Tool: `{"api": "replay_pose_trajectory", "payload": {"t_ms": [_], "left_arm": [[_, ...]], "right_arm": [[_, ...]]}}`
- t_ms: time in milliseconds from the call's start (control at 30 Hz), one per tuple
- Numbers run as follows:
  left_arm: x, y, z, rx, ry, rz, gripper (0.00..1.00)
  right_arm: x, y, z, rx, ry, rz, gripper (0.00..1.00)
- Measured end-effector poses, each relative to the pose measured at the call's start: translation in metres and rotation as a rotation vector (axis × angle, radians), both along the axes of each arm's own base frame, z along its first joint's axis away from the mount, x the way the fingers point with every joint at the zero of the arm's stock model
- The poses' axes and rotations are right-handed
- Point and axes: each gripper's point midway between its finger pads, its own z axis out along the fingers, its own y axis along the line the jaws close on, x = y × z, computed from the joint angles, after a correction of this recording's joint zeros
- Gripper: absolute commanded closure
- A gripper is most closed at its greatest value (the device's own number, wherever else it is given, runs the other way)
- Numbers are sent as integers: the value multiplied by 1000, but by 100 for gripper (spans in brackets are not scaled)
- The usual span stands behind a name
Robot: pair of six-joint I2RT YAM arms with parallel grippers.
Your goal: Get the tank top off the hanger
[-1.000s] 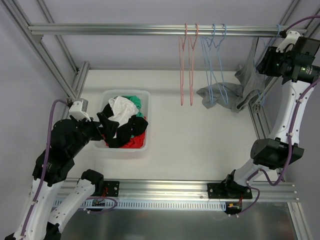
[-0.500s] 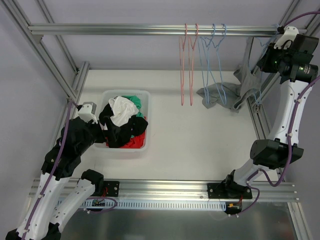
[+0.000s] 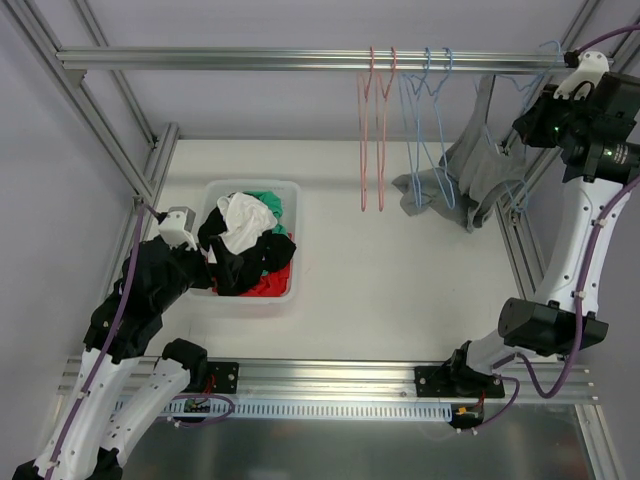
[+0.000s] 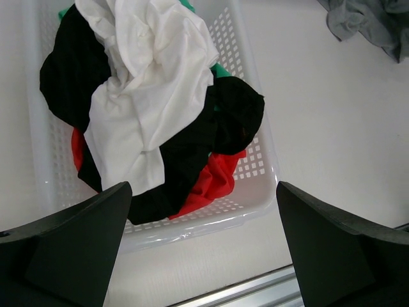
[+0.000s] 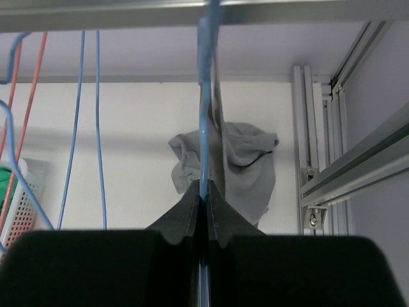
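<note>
The grey tank top hangs from a blue hanger, with its lower part bunched on the white table. It also shows in the right wrist view and at the top right of the left wrist view. My right gripper is high at the right, by the rail end. In the right wrist view it is shut on the hanger's blue wire. My left gripper is open and empty above the near edge of the laundry basket, and it holds nothing.
The white basket holds black, white, red and green clothes. Red hangers and empty blue hangers hang from the overhead rail. Aluminium frame posts stand at the left and right of the table.
My right gripper has raised the blue hanger towards the rail, lifting the tank top further off the table. My left arm lowered towards the basket.
</note>
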Motion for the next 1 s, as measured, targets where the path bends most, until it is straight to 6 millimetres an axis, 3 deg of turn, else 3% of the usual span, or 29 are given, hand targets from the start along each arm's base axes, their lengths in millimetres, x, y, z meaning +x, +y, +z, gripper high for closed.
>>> {"api": "replay_pose_trajectory", "payload": {"t_ms": [267, 467, 567, 667, 833, 1000], "left_arm": [[-9, -9, 10, -34, -61, -70, 1], [-10, -14, 11, -45, -63, -98, 1], [-12, -20, 15, -64, -72, -133, 1], [-13, -28, 21, -89, -89, -177, 1], [-17, -49, 39, -157, -115, -286, 2], [-13, -77, 84, -251, -174, -403, 1]], "right_arm": [[-21, 7, 39, -38, -137, 4, 100], [-18, 6, 26, -32, -123, 0, 100], [-36, 9, 8, -29, -89, -14, 100], [-70, 15, 1, -34, -89, -32, 100], [-154, 38, 2, -30, -124, -49, 100], [-238, 65, -24, -25, -103, -32, 100]]}}
